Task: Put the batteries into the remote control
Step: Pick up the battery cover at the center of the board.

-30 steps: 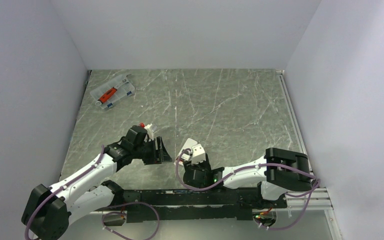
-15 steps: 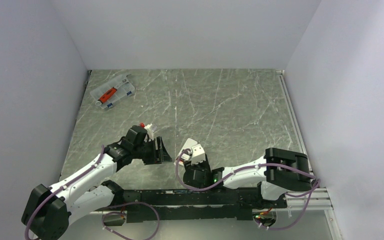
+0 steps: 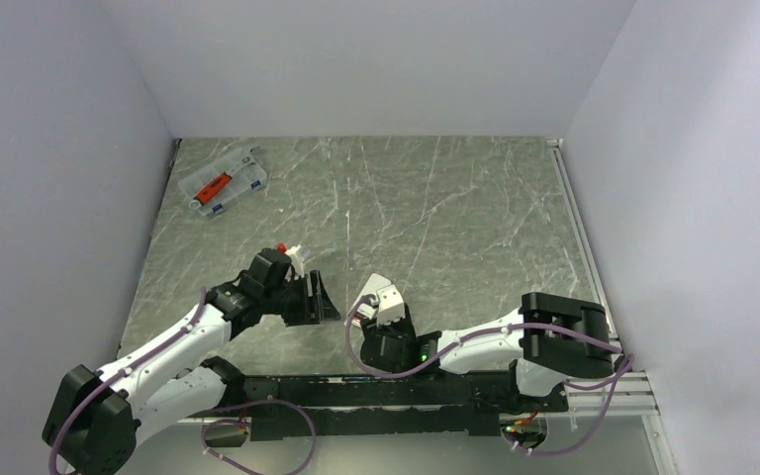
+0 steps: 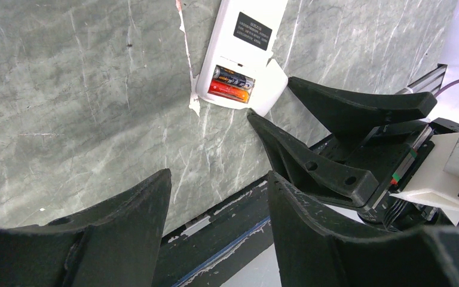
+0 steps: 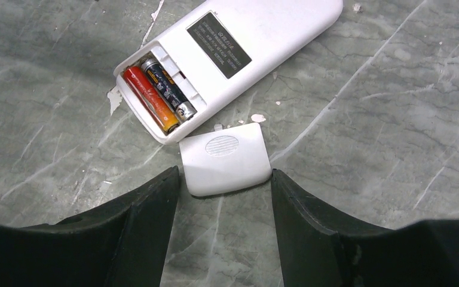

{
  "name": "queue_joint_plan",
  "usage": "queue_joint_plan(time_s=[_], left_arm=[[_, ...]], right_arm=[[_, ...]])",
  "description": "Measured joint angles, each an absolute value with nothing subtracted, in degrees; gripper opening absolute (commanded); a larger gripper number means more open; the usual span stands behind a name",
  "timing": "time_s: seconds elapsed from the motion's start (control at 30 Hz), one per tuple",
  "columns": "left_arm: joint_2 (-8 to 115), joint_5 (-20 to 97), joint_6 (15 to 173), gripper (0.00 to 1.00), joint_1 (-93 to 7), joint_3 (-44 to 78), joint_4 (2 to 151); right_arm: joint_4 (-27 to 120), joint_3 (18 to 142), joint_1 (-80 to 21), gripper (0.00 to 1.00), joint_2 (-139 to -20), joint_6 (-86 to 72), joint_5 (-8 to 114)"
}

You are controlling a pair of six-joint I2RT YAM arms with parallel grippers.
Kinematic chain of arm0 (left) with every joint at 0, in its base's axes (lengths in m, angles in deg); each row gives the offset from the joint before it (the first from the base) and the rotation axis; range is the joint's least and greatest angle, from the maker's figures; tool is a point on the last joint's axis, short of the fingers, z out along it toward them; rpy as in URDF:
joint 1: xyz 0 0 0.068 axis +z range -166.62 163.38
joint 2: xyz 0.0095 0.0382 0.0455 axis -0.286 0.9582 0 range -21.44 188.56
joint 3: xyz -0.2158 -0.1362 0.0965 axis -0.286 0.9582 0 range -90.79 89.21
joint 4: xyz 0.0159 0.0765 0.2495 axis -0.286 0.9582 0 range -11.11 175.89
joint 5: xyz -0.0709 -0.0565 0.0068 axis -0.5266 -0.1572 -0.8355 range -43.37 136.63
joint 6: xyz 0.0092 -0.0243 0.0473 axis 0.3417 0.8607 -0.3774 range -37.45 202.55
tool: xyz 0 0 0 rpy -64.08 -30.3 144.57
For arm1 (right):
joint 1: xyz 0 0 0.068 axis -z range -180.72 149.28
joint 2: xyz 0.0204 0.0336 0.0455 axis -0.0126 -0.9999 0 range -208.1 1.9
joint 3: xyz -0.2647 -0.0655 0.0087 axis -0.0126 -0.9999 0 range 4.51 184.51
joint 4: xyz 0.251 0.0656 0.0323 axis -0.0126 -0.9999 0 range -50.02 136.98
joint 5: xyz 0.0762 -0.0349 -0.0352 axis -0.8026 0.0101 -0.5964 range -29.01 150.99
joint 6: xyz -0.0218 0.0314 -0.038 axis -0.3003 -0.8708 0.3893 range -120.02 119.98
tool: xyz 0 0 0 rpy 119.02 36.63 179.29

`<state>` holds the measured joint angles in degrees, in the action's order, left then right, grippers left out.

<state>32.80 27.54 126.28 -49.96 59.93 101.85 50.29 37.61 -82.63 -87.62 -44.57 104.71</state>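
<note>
Batteries (image 5: 158,95) sit side by side in open bay of remote control (image 5: 257,42). Remote face down on table (image 5: 394,149), close to arm bases. Loose white cover (image 5: 226,158) just beside bay end. Right gripper (image 5: 224,176) half open, tips flanking cover, not clamping. Left gripper (image 4: 218,179) half open, empty, hovering nearby. Clear case (image 3: 223,181) far left corner.

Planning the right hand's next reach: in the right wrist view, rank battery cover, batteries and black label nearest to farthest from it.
1. Battery cover, between the right hand's fingertips.
2. Batteries, seated in the remote control, up-left.
3. Black label, higher on its back.
</note>
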Motion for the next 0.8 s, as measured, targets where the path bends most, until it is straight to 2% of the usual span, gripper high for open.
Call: queue_joint_plan(time_s=[0.8], left_arm=[[31.9,27.5,126.3,0.65,-50.0,59.9,101.9]], right_arm=[[50.8,37.5,-82.4,0.64,-87.7,-44.3,104.7]])
